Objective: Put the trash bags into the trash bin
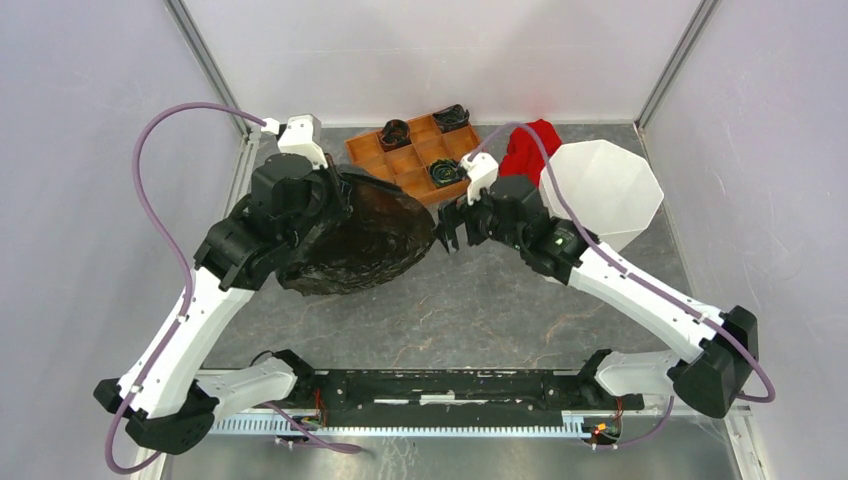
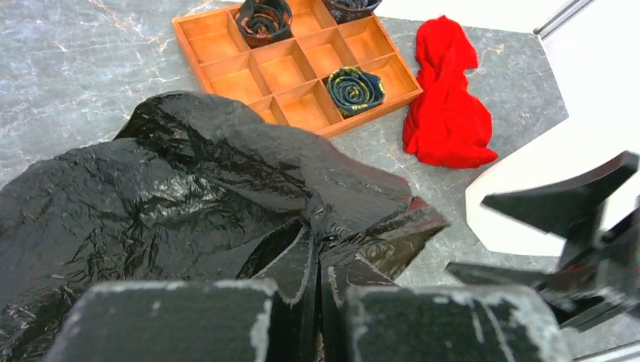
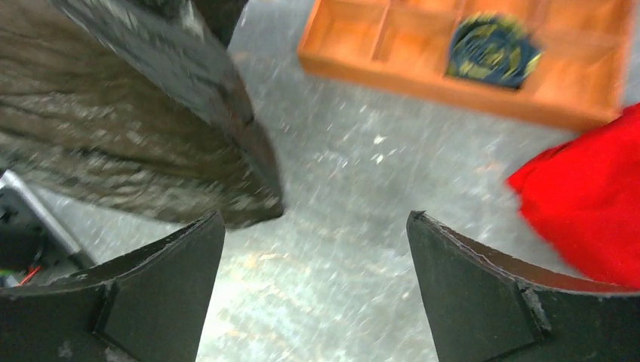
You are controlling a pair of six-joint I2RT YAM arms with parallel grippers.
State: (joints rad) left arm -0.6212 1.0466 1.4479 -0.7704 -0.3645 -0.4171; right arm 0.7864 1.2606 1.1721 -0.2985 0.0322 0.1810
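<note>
on the left, the left gripper (image 2: 317, 290) has its 2 fingers pressed together on a raised fold of the glossy black plastic trash bag (image 1: 360, 240), pinching it near the bag's left rear edge. the bag is bunched into a wide, wrinkled mound on the grey marbled table (image 1: 480, 300), left of centre. it is outside the bin and well apart from it. whether the mound rests fully on the table or is partly lifted, i cannot tell.

behind the bag's right end lies the flat orange-brown compartment tray (image 1: 400, 165), with the bag's rear edge just beside its near-left corner. 3 dark rolled bundles (image 1: 445, 172) sit in separate compartments: 2 along the far side and 1 along the near side, one compartment in from the right corner.

right of the bag, the right gripper (image 3: 315, 219) hovers over bare table with its fingers spread wide and nothing between them. the bag's pointed right end is just beyond its left finger, not inside the gap.

further right, a crumpled red cloth (image 1: 528, 150) lies on the table between the tray and the tall white plastic bin with an 8-sided rim (image 1: 600, 200), which stands at the right rear of the table with its opening toward the top camera.
</note>
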